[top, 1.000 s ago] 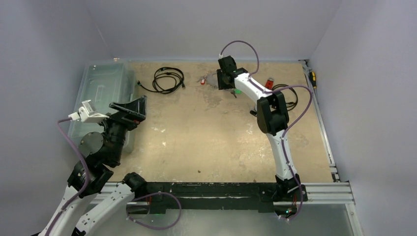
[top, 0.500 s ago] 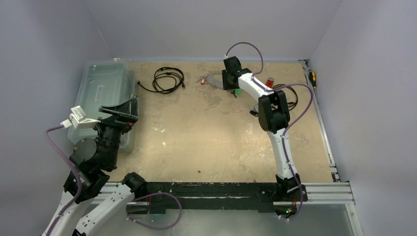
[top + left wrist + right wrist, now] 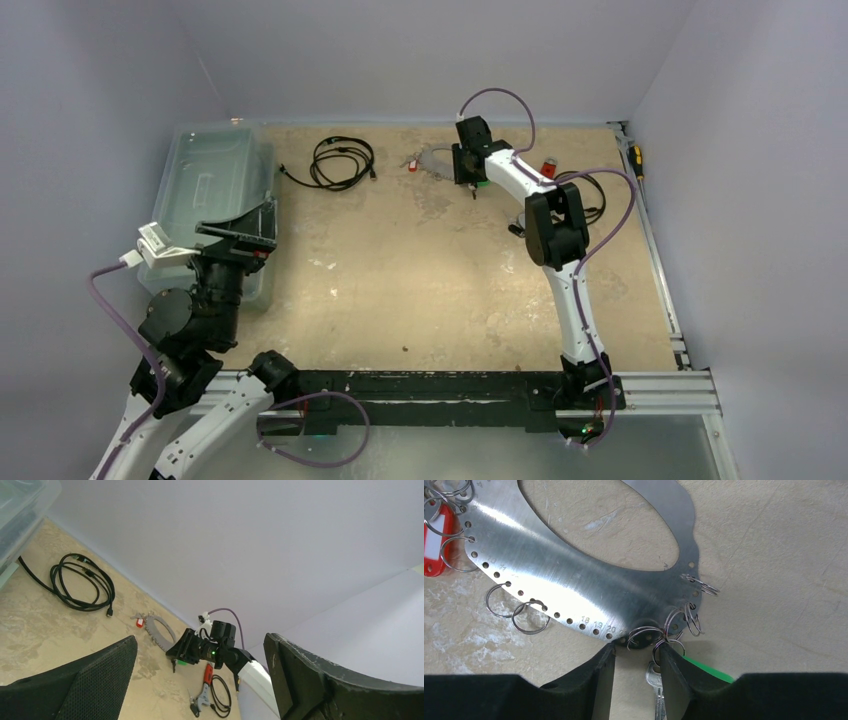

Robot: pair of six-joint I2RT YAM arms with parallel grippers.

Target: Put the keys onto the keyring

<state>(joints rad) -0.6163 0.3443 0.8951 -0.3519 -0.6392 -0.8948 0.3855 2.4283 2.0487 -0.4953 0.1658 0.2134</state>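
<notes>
Keyring [image 3: 589,595]: a flat grey metal hoop with numbered holes, lying flat on the table [image 3: 400,280] at its far centre. Small split rings hang from its edge. A red tag [image 3: 435,540] lies at one side; a key [image 3: 655,676] with a green tag [image 3: 706,672] lies at the near edge.

Right gripper [image 3: 637,650]: at that near edge, jaws narrowly parted, one split ring at the gap, the key beside one finger [image 3: 671,680].

Left gripper [image 3: 200,640]: raised beside the clear bin [image 3: 205,170], jaws wide apart, holding nothing.

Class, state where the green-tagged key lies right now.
In the right wrist view the green-tagged key lies bottom centre, between the right tool's fingertips, just below the keyring's numbered edge.
</notes>
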